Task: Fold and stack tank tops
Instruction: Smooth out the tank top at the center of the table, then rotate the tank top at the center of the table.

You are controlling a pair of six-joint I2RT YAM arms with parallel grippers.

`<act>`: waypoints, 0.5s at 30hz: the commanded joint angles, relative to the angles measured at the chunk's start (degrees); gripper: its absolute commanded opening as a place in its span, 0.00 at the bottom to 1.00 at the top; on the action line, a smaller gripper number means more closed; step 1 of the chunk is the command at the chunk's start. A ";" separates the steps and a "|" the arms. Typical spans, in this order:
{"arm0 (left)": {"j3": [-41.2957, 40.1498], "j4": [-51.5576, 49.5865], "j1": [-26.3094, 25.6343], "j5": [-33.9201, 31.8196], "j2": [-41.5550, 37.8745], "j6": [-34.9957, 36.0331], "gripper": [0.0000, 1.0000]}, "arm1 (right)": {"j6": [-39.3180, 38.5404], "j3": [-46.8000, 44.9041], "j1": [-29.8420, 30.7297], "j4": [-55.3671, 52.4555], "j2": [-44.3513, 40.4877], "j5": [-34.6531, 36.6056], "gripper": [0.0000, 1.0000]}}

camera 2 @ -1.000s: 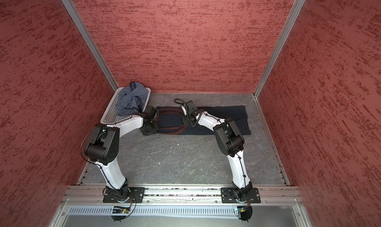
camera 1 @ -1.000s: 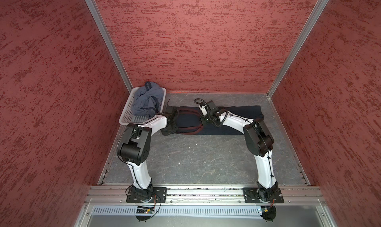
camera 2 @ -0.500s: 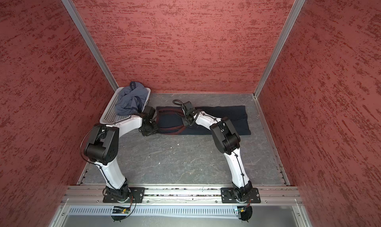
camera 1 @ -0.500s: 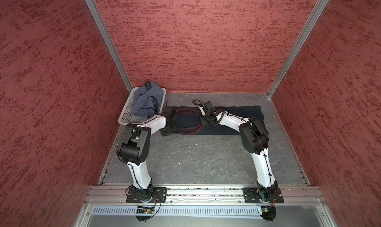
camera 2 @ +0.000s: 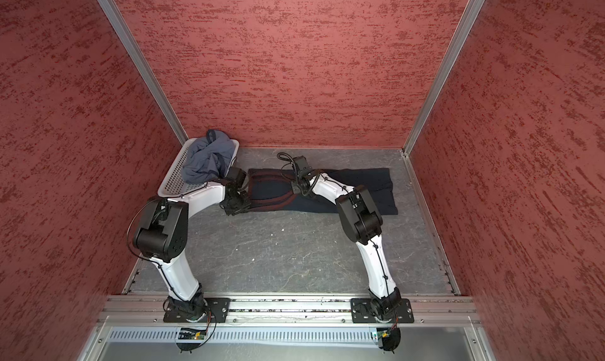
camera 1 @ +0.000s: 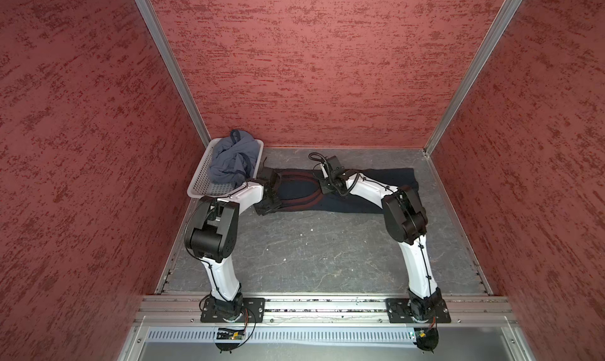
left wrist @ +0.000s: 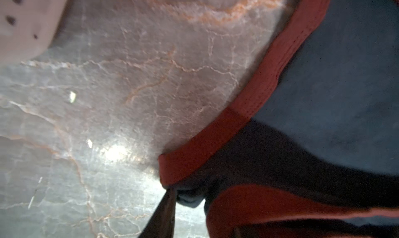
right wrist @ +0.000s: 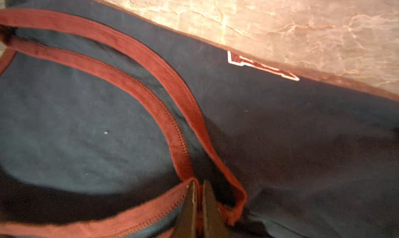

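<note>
Right-hand jaws have snapped together since a second ago, and that arm has shifted a little; the left arm is planted where it was. Working outward from the arm bases: bare grey table (camera 1: 311, 244) first, then the navy tank top (camera 1: 399, 179), lying flat in a long band that starts just beside the white basket (camera 1: 201, 187) and runs away from it. Soft, light, floppy stuff (it'll sag and drag the instant one corner rises alone), so the firmer maroon trim (right wrist: 138, 51) at the straps looks the sensible place to take it, both ends lifted together. And that's where the right gripper (right wrist: 200, 183) is, well along the top from the basket: fingers drawn to a sliver, pinched on the trim where two bands meet, by the look of it, with white lettering (right wrist: 259, 66) beyond. Left gripper (camera 1: 269, 201) sits at the strap end nearest the basket; only one finger (left wrist: 165, 213) shows clearly, touching bunched trim, so I can't tell how wide it stands or whether it has a hold. Farthest back, the slate-grey tank top (camera 1: 232, 161) is heaped in the basket, not yet folded.
</note>
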 commanded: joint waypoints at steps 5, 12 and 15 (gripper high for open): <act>2.79 -2.82 -1.58 -4.02 -3.56 0.62 0.50 | -0.46 1.83 0.03 0.93 2.89 -4.27 0.19; 2.13 -2.83 -2.33 -5.30 -7.43 0.47 0.65 | 0.10 3.30 0.13 -0.72 2.40 -3.92 0.34; 2.09 -2.65 -3.62 -6.20 -9.17 0.53 0.68 | 0.28 3.88 0.13 -1.63 0.99 -4.79 0.41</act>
